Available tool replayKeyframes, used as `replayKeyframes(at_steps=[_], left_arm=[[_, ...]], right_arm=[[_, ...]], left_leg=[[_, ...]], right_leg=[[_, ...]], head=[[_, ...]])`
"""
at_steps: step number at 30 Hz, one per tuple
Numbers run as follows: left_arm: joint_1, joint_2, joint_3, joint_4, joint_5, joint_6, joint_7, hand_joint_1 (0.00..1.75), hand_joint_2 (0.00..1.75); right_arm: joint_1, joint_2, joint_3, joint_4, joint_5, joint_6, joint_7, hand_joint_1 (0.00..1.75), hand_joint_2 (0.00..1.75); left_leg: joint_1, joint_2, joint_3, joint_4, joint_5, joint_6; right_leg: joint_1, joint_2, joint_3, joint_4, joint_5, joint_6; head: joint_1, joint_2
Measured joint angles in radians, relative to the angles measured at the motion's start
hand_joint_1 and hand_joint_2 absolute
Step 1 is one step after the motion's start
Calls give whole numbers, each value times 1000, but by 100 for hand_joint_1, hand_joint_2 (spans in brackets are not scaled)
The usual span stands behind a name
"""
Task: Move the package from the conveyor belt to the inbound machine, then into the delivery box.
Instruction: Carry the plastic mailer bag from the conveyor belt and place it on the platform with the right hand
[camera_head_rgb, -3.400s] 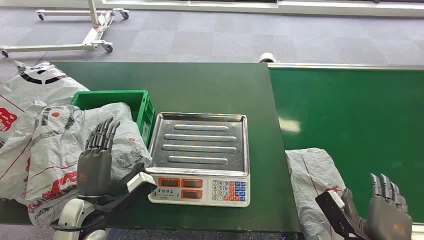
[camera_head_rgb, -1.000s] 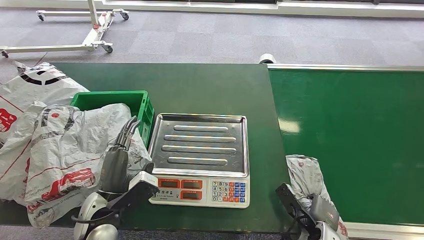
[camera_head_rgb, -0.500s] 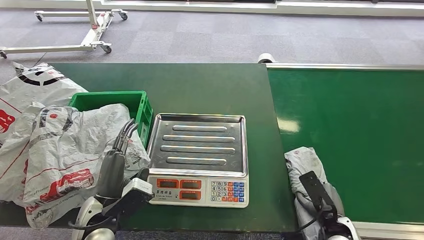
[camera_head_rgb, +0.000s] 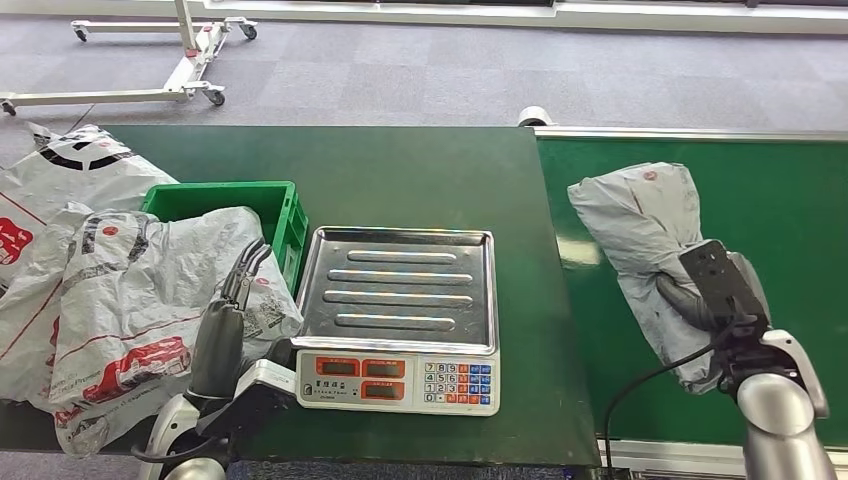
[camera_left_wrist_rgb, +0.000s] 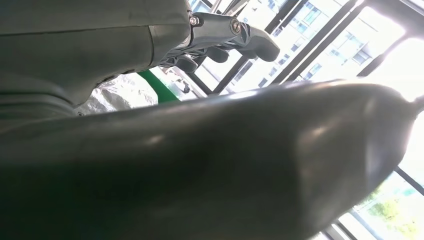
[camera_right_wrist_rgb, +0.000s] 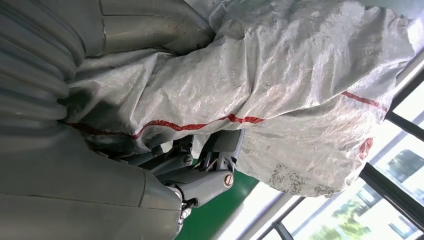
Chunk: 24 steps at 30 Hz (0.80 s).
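My right hand (camera_head_rgb: 690, 300) grips a grey plastic package (camera_head_rgb: 642, 225) with red print and holds it lifted over the green conveyor belt (camera_head_rgb: 760, 180), right of the scale. In the right wrist view the fingers (camera_right_wrist_rgb: 202, 172) wrap under the crumpled package (camera_right_wrist_rgb: 300, 95). The scale (camera_head_rgb: 400, 310), a steel tray over a keypad, stands on the dark green table with nothing on it. The green box (camera_head_rgb: 225, 198) sits left of the scale, heaped with grey packages (camera_head_rgb: 140, 290). My left hand (camera_head_rgb: 228, 335) stands edge-on between that heap and the scale, fingers (camera_left_wrist_rgb: 235, 37) straight, holding nothing.
More grey packages (camera_head_rgb: 50, 175) lie over the table's left end. Behind the table is grey carpet with a white wheeled frame (camera_head_rgb: 190, 70). A white roller (camera_head_rgb: 534, 116) marks the belt's far corner. The table's far half (camera_head_rgb: 400, 170) is bare.
My right hand came down on the package at the belt's near edge, took hold of it and lifted it up and away over the belt. My left hand turned edge-on and rose slightly.
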Motion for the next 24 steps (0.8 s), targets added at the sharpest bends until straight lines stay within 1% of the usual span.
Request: replayKeyframes(at_steps=[4,6,8,10,11,13,15,17,19,22,24], left_arm=[[-2,0,0,0,0,-5,-7,0,0],[-7,0,0,2,0,-4,-12,0,0],[-18,0,-2,7,3,-2,-19,0,0],[-33,-2,-5,14,8,1,-23,0,0],[-40,-3,-9,17,10,2,-24,0,0],[-57,-5,-18,26,16,3,-24,0,0],[-74,-8,-29,37,23,4,-25,0,0],[-90,-9,-40,49,31,4,-28,0,0],[-105,-11,-52,60,39,3,-31,0,0],[-134,-16,-69,76,48,3,-33,0,0],[-148,-19,-77,84,52,3,-33,0,0]], right_arm=[[-103,-39,50,52,52,-20,-11,175,175],[-189,-43,111,109,128,-53,-25,175,175],[-303,-27,200,200,232,-105,-35,175,175],[-430,16,304,321,333,-158,-37,175,175],[-489,48,354,386,373,-177,-35,175,175],[-597,122,445,516,430,-196,-20,175,175],[-685,203,521,638,465,-199,4,175,175],[-743,279,579,730,487,-198,21,175,175],[-779,341,621,794,505,-197,32,175,175],[-818,421,669,870,517,-193,44,175,175],[-833,465,688,907,515,-188,49,175,175]], left_leg=[[0,0,-5,0,0,0],[0,2,-9,0,0,0],[0,4,-9,0,1,-1],[0,6,-5,0,3,-3],[1,6,-3,0,4,-4],[1,6,-1,0,6,-6],[2,5,-2,-1,7,-7],[3,3,-2,-1,8,-8],[3,2,-3,-1,8,-9],[3,2,-4,-1,8,-9],[3,3,-4,-1,8,-9]], right_leg=[[0,0,0,0,0,0],[0,2,-1,1,1,-1],[1,4,-2,1,2,-2],[2,7,-3,1,4,-3],[2,8,-4,2,5,-4],[3,8,-6,3,6,-6],[3,7,-7,4,6,-6],[4,6,-8,4,6,-7],[5,5,-8,5,6,-7],[6,5,-8,5,5,-8],[6,5,-9,5,5,-8]], head=[[0,0],[0,0],[0,0],[0,0],[0,0],[0,0],[0,0],[0,0],[0,0],[0,0],[0,0]])
